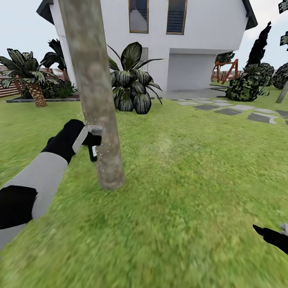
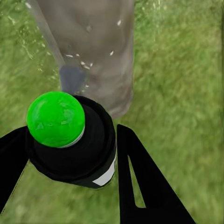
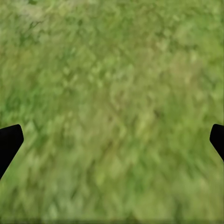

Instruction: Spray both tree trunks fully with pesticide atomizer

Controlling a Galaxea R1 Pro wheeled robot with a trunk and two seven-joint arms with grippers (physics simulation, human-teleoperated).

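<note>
Head view: left pincer [image 1: 90, 141] clamped on pesticide atomizer [image 1: 93, 151], nozzle touching tree trunk [image 1: 96, 92] at 9 o'clock of lawn [image 1: 188, 176]; whitish pesticide [image 1: 101, 154] specks on bark. Right pincer [image 1: 266, 232] at 4 o'clock, low.

Left wrist: fingers [image 2: 140, 177] flank atomizer, trunk just beyond.

Right wrist: tips spread wide, nothing held, over grass.

Dark atomizer [image 1: 93, 149] with green cap touches the speckled pale trunk [image 1: 96, 100].
</note>
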